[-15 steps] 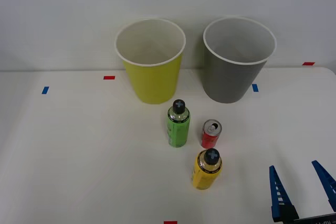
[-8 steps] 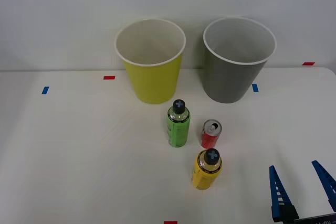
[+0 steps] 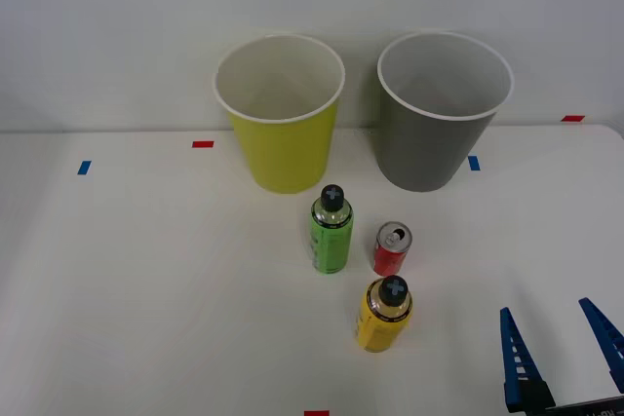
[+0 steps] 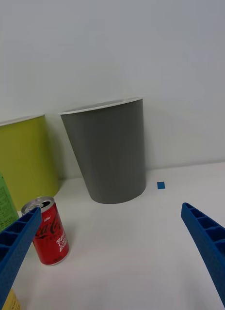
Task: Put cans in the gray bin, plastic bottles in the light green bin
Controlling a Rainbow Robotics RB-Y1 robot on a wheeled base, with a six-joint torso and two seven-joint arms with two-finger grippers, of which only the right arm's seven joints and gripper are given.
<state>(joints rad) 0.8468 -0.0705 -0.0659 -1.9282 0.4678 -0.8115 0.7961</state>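
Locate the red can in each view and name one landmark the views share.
Front view: the red can stands mid-table, right of the green bottle.
Right wrist view: red can low, beside a blue finger.
Shared landmark: the gray bin behind it.

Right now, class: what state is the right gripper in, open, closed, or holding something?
Right gripper: open, jaws spread wide, holding nothing; it hovers over the table, apart from the red can.

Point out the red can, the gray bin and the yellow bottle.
red can (image 3: 392, 252), front view, on its red side.
gray bin (image 3: 421, 148), front view, on its outer wall.
yellow bottle (image 3: 380, 326), front view, on its yellow body.
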